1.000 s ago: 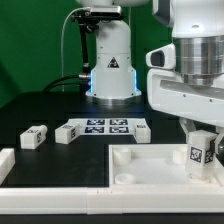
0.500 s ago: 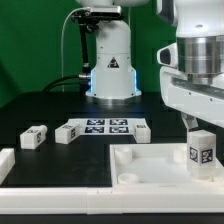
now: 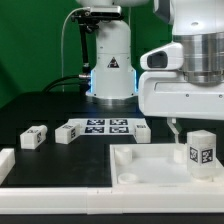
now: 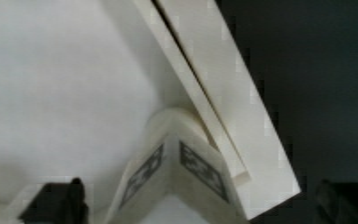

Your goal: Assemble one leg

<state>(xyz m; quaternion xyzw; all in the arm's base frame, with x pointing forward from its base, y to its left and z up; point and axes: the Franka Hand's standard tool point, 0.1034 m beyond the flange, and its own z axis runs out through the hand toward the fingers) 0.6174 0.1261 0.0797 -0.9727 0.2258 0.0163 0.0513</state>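
You have the leg (image 3: 203, 151) standing upright on the panel (image 3: 140, 166), near its corner on the exterior view's right. Half a second ago the gripper (image 4: 199, 202) was less open; now it sits at the same height, pointing straight down, fingers (image 3: 173, 128) spread wide and clear of the leg.

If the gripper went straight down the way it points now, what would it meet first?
Likely the leg standing upright on the white panel. It lies between the open jaws of the gripper, so they may straddle it and reach the panel instead; depth is unclear.
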